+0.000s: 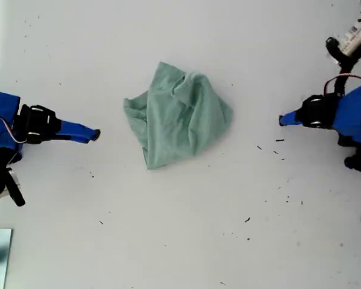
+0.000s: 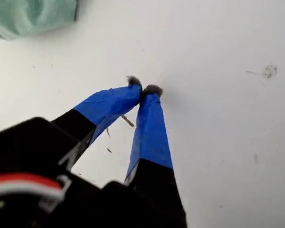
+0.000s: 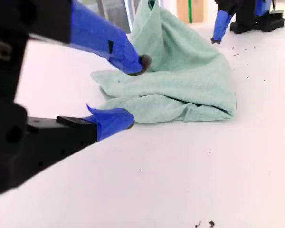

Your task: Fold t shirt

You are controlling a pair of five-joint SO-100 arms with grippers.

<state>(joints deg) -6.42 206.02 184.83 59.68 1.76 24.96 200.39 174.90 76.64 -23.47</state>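
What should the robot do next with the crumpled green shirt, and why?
Probably ease my second gripper forward to pinch the t-shirt's near edge. Its jaws are open and facing the crumpled heap, while my first gripper is shut and off the cloth.

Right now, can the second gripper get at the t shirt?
Probably yes. My second gripper is open and faces the crumpled t shirt, with its fingers just short of the near edge. Only bare table lies between them.
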